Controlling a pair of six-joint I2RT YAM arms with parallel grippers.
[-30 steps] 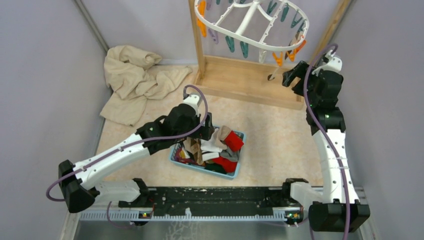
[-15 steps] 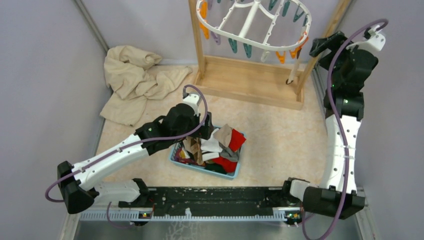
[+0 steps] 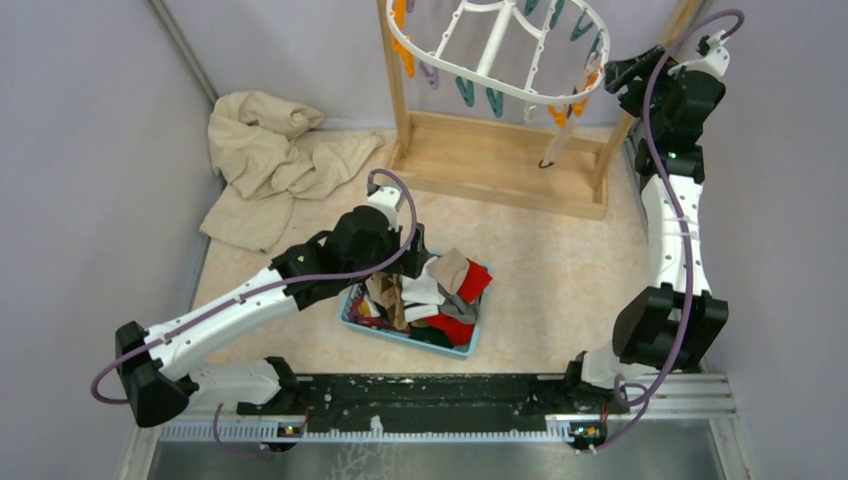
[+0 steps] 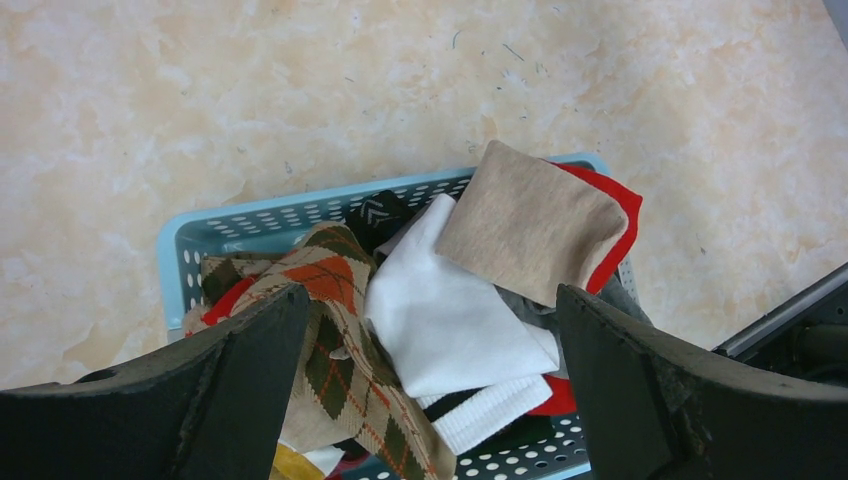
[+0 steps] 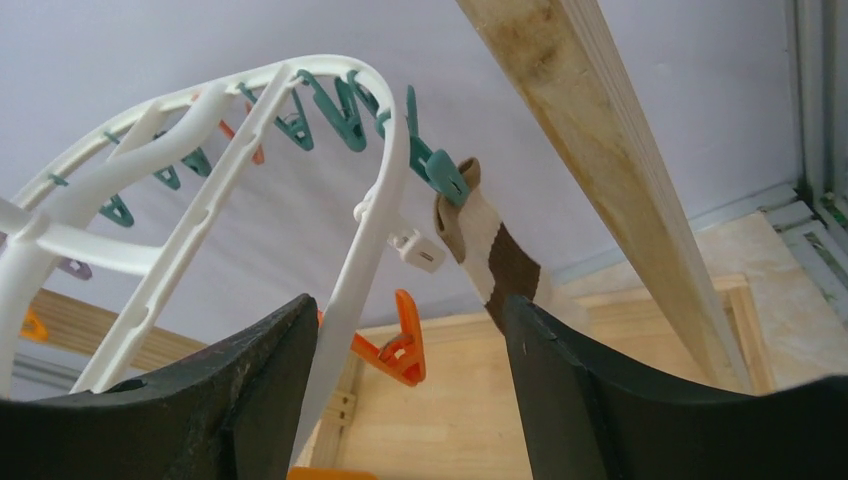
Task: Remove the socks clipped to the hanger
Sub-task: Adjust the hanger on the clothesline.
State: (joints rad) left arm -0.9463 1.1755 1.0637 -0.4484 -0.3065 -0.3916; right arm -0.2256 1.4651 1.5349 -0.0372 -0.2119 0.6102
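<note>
brown-cream sock (image 5: 497,262), soft, light, hangs off teal clip (image 5: 440,172) at 12 o'clock from right gripper (image 5: 408,330), jaws apart; pinch mid-sock.

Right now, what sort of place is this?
Probably a robot test bench staged as a laundry corner: a clip hanger on a wooden rack, a basket of socks, and robot arms bolted alongside.
</note>
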